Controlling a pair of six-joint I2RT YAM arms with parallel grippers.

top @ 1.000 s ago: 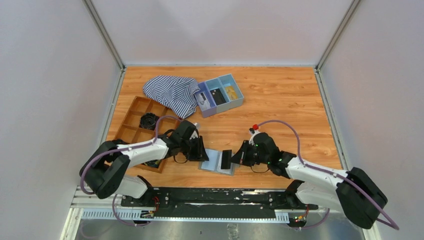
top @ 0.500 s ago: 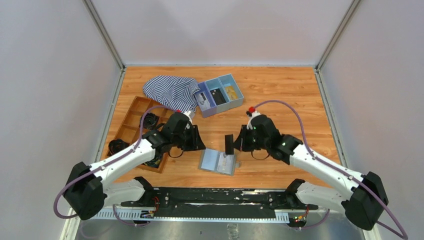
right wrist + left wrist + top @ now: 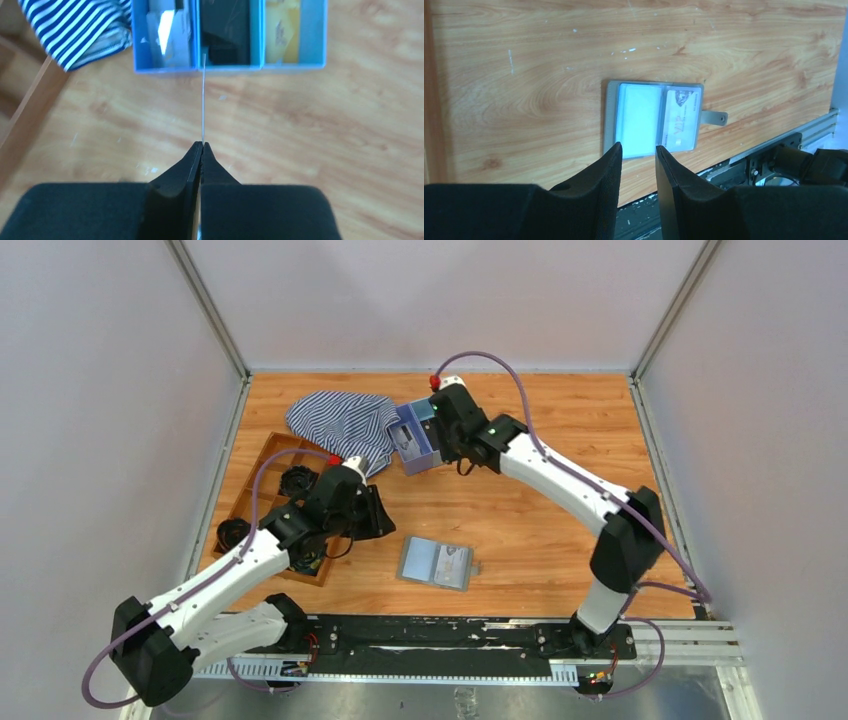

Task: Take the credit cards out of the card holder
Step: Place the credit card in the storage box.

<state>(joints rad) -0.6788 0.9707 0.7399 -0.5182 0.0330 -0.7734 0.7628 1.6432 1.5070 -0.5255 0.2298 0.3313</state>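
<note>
— What do the arms look like?
— The left arm [image 3: 225,575] and the right arm [image 3: 560,480] share white shells and black joints. A purple cable [image 3: 478,353] loops along each, with a red cap [image 3: 436,381] at the wrist.
— And the ends?
— The left pincer [image 3: 637,147] and the right pincer [image 3: 202,144] have matte black, wedge-shaped fingers. Both bases sit on a black plate [image 3: 430,635].

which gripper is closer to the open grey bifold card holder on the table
Left. The left gripper hangs just beside the card holder, apart from it; the right gripper is far off at the blue three-compartment plastic tray, shut on a thin card.
</note>
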